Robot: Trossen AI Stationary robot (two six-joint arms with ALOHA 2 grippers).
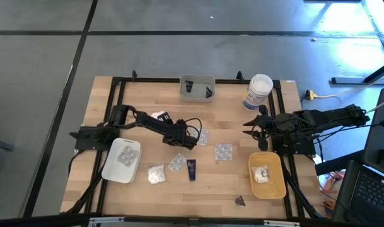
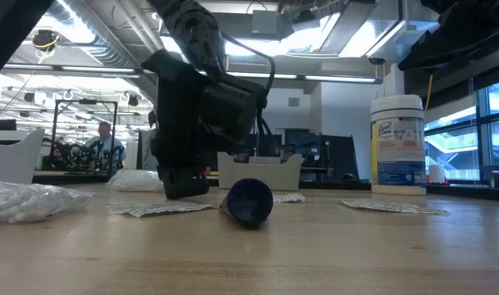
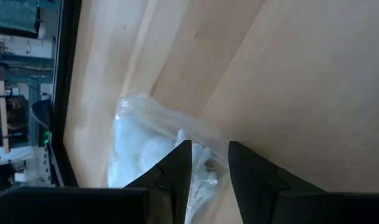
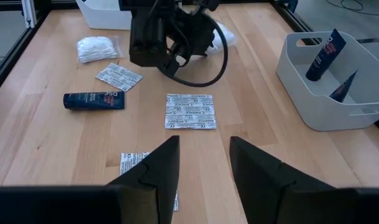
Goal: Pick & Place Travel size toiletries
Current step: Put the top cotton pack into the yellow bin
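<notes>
A white puffy bundle [image 3: 145,143] in clear film lies on the wood table beside my left gripper [image 3: 210,163], which is down at the table's middle [image 1: 182,134] and part open over the bundle. On the table lie silvery blister packets [image 1: 223,151], [image 1: 177,162], a dark tube [image 1: 192,169], another white bundle [image 1: 156,173] and a small dark cone [image 1: 240,200]. My right gripper [image 4: 205,155] hangs open above the table's right side [image 1: 261,126], with nothing between its fingers. My left gripper holds its two fingers apart over one end of the bundle [image 3: 206,177]. They come slanting down from above. The rest of the bundle lies on the table beyond the fingertips [image 3: 182,152]. In the high view the gripper itself hides that end.
A grey tray [image 1: 185,94] with dark tubes stands at the far middle, and a tall white jar [image 1: 260,91] at the far right. A white tray [image 1: 110,165] with blister packets sits near left. A yellow tray [image 1: 270,189] with a white bundle sits near right.
</notes>
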